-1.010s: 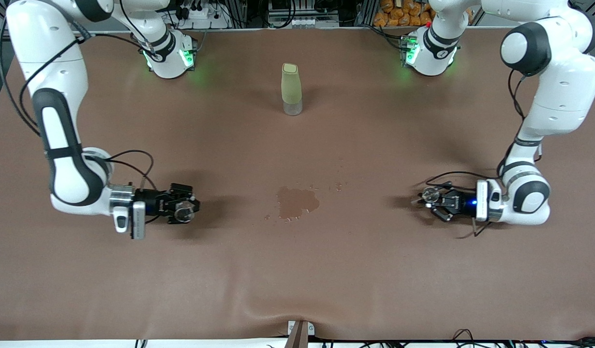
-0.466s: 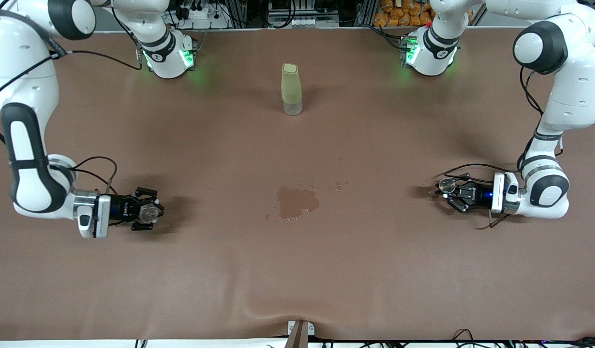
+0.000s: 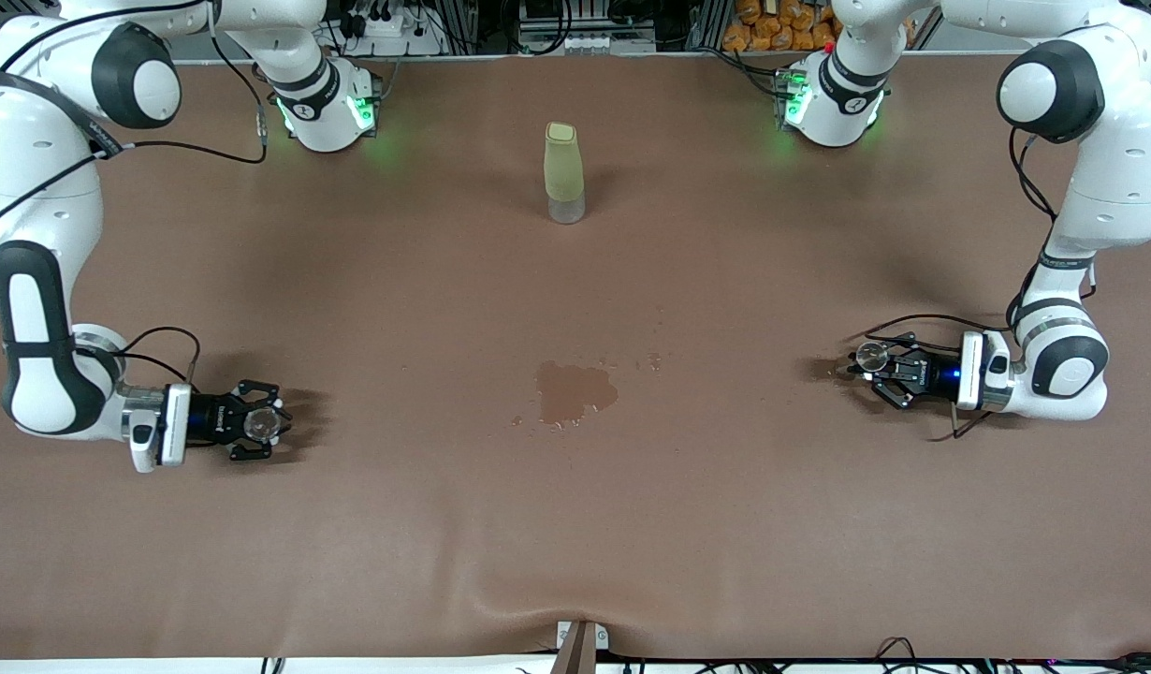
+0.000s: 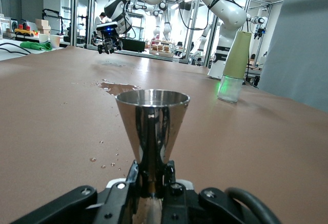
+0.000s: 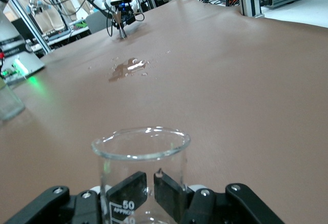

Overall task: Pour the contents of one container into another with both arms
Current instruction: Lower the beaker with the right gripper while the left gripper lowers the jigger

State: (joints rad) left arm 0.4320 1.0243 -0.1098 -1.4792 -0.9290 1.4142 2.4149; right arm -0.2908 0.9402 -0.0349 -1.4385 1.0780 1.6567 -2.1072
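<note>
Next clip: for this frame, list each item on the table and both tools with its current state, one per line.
Tiny clear glass cup: upright, looks empty, gripped by right tool.
Tiny silvery metal cone-shaped cup: upright, stem clamped in left tool.
Tall pale-green bottle with clear base: standing, untouched, between the arm bases.
Brown table cover: wet puddle mid-table.

polished metal cone cup [image 4: 152,126], clear glass cup [image 5: 140,170]

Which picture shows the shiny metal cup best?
The left wrist view: the metal cup fills the middle, upright, its cone and round rim clear, held in the left claw. The front view shows it only as a tiny round rim. In the right wrist view it is small but can be made out.
</note>
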